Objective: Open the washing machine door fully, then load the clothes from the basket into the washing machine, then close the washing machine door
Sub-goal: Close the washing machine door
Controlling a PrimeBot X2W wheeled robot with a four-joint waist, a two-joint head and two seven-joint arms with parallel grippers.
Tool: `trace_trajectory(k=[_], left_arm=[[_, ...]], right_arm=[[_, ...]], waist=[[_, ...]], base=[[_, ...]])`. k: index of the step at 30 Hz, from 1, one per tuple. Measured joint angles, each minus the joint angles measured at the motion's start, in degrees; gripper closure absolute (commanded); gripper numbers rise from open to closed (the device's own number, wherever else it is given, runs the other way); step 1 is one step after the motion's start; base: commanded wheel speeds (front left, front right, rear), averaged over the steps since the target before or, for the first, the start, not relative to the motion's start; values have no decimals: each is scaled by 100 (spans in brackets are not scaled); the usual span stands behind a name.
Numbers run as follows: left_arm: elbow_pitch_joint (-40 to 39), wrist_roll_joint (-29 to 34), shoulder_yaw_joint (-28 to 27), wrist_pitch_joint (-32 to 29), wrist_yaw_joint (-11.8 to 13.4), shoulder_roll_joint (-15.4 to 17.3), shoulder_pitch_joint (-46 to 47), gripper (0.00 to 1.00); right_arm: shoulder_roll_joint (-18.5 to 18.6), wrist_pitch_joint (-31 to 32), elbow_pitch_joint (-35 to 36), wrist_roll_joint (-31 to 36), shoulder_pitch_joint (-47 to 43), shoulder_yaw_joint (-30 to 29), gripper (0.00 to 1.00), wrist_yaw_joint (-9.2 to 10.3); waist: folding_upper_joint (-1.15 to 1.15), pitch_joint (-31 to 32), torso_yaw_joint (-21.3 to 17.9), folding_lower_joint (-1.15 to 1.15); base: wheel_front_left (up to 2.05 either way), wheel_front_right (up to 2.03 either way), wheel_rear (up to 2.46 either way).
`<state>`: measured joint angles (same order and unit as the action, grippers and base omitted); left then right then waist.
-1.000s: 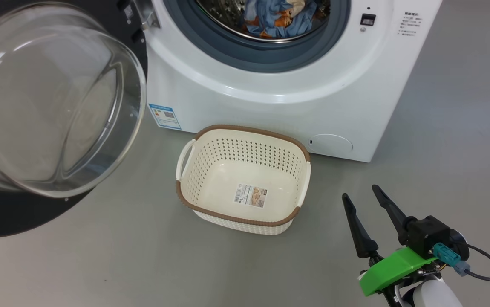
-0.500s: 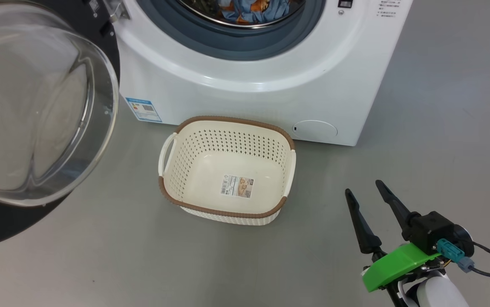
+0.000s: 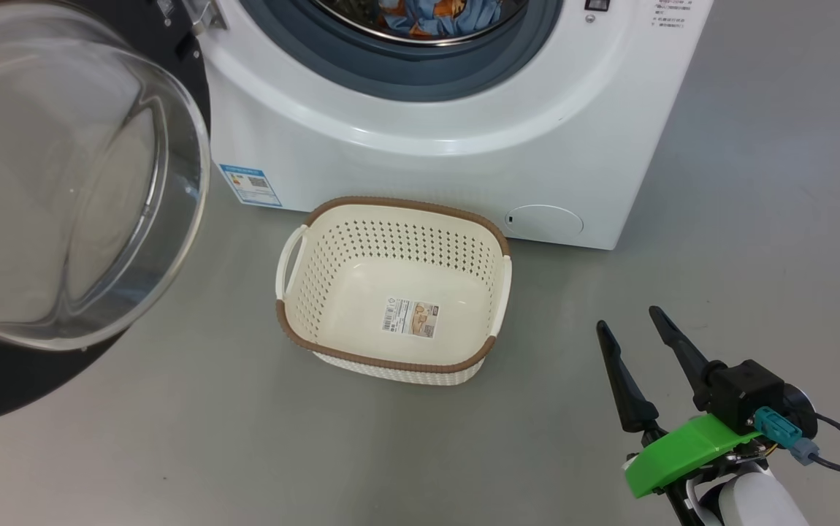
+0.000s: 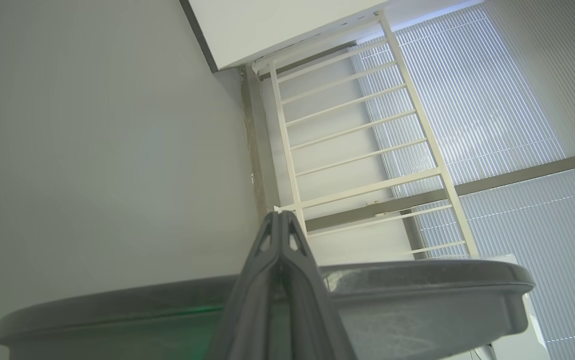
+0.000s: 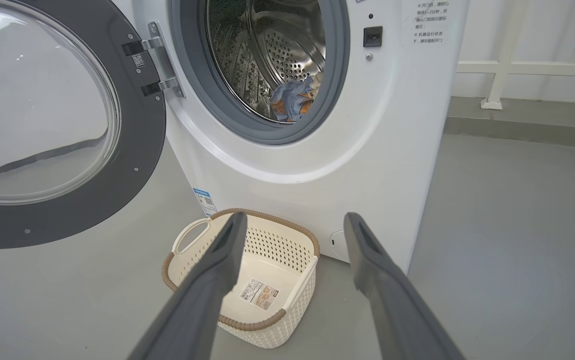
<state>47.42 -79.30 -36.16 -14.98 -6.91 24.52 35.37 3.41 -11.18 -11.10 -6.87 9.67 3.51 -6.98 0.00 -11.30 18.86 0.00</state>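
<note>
Right gripper (image 3: 626, 318) first: its two dark fingers are spread wide, nothing between them, hovering above the bare grey floor (image 3: 172, 453) at the five o'clock corner of my head view. Left gripper (image 4: 281, 214), on its own wrist camera, has its fingers pressed flat together, empty, pointing up toward a wall and a white railing. Out from the right gripper, the basket (image 3: 398, 202) sits at nine o'clock, near but well clear of the fingers. It is empty down to the label sticker (image 3: 410, 317) and stands just in front of the washing machine (image 3: 427, 168). At eleven o'clock, further off, is the drum (image 5: 277, 50), and the clothes (image 5: 292, 102) lie low inside it, blue with orange print. So I judge the loading done and the closing step in hand. The washing machine door (image 3: 62, 190) hangs swung wide at ten o'clock, well apart from the right gripper but with the left one right at its rim, glass bowl bulging toward me. Next, as I read it, the left arm must push against the door's outer black rim and sweep it round toward the latch slot (image 5: 371, 36) at three o'clock of the opening, pressing until it catches. I'd also check that no fabric trails over the grey gasket (image 5: 267, 132).
</note>
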Motion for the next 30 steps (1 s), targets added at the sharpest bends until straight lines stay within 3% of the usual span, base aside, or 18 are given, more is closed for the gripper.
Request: trace_trajectory(k=[15,21,30], left_arm=[[-394,-724,153,-1869,-37,-33,-508,100],[-673,-1053,323,-2798,-30,-258,-704,100],[-1682,-1686,517,-4239,270,-576,-1334,100]], right_arm=[[13,-1,-60,-36,-5,43,0,0],[12,-3,-120,-81,-8,98,0,0],[11,-53,-249,-119,-9,172,0,0]], waist=[[0,90,62,0],[0,125,49,0],[0,227,-29,0]], base=[[0,0,0],[0,0,0],[0,0,0]])
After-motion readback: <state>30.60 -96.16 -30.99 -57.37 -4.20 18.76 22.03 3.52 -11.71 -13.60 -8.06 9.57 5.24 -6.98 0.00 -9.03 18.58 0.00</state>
